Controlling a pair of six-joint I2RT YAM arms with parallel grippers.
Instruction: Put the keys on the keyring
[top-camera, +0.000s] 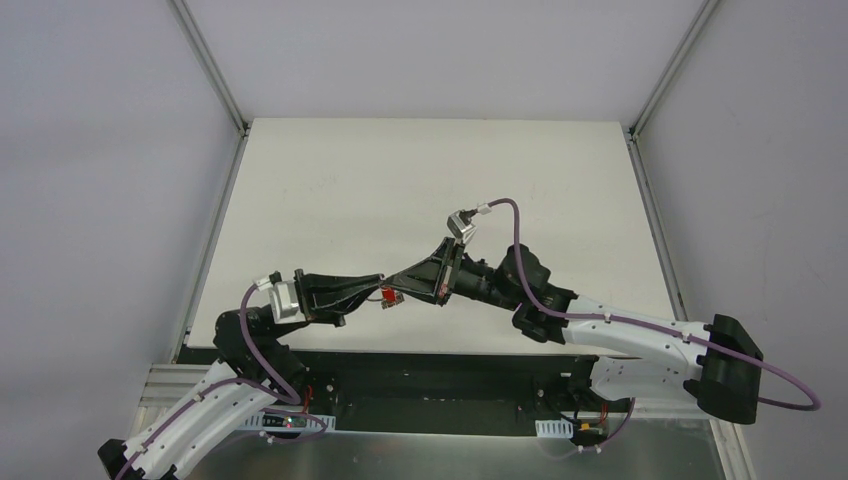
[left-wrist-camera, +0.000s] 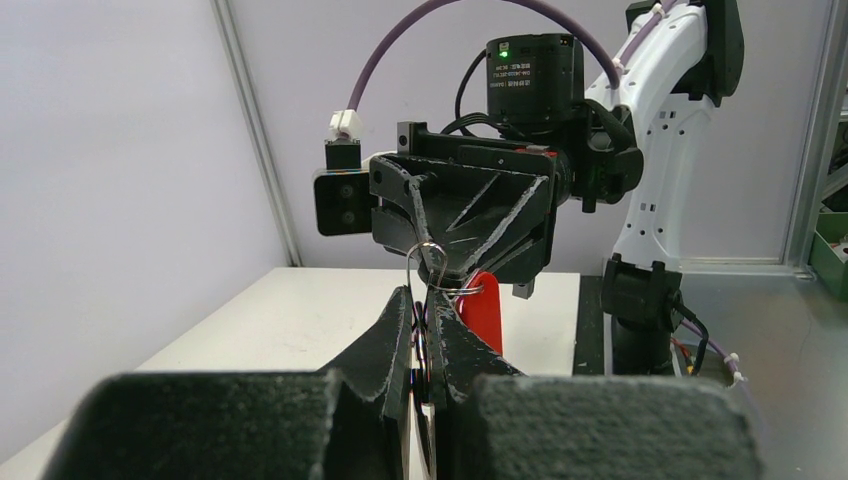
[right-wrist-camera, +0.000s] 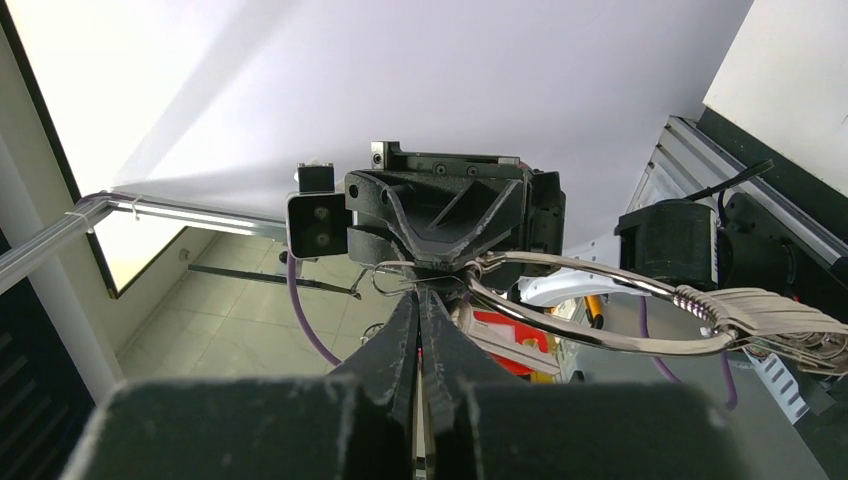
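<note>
- left gripper (left-wrist-camera: 424, 338): coarse, grainy black fingers pressed together, with a thin wire loop (left-wrist-camera: 424, 262) rising from their tips.
- right gripper (right-wrist-camera: 418, 325): jaws also pressed together, tip to tip with the left; I cannot tell which pair pinches metal.
- red-headed key (left-wrist-camera: 484, 312): glossy oblong plastic, just beside the left tips.
- keyring (right-wrist-camera: 600, 312): smooth silver hoop reaching right from the tips, ending in fanned flat silver keys (right-wrist-camera: 790, 322).

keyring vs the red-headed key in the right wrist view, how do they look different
The keyring is a thin bare silver loop with a fan of silver keys at its right end; the red-headed key shows a flat red plastic head. The keyring spans far wider than the red-headed key. Both sit close to the shut right gripper.
</note>
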